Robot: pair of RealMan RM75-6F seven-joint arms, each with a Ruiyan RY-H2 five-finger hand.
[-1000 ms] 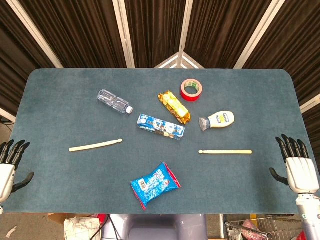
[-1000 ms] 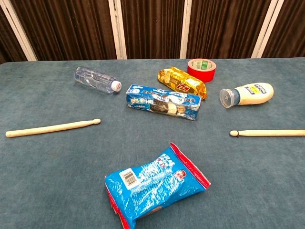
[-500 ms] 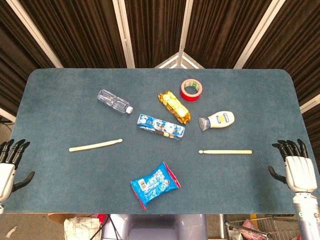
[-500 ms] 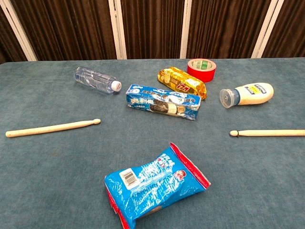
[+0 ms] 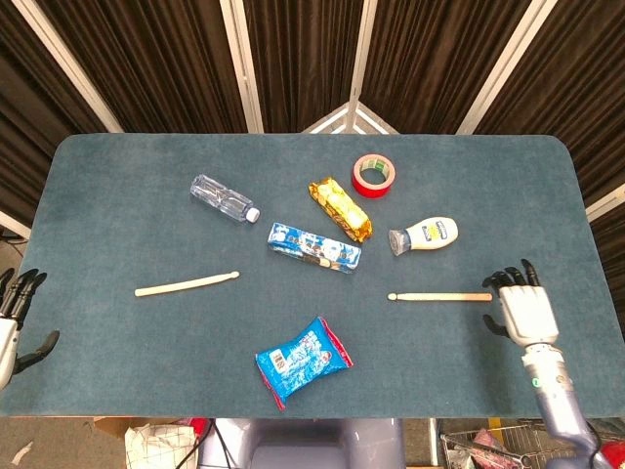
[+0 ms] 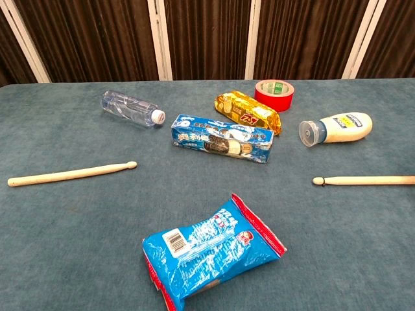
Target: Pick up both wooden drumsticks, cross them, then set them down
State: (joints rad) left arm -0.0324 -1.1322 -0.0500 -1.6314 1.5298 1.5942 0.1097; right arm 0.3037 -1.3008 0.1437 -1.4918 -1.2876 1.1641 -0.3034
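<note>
Beside right hand, drumstick

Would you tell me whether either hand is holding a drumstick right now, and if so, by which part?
Nothing is held. Both drumsticks lie on the table; the right hand, fingers apart, is beside the right drumstick's butt end, and the left hand is over the table's left edge.

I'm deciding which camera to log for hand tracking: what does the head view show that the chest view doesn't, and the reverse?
Only the head view shows the left hand over the table's left edge and the right hand by the right drumstick's butt end, both with fingers spread. The chest view adds nothing of its own. Both show the left drumstick, water bottle, red tape roll and blue snack bag.
</note>
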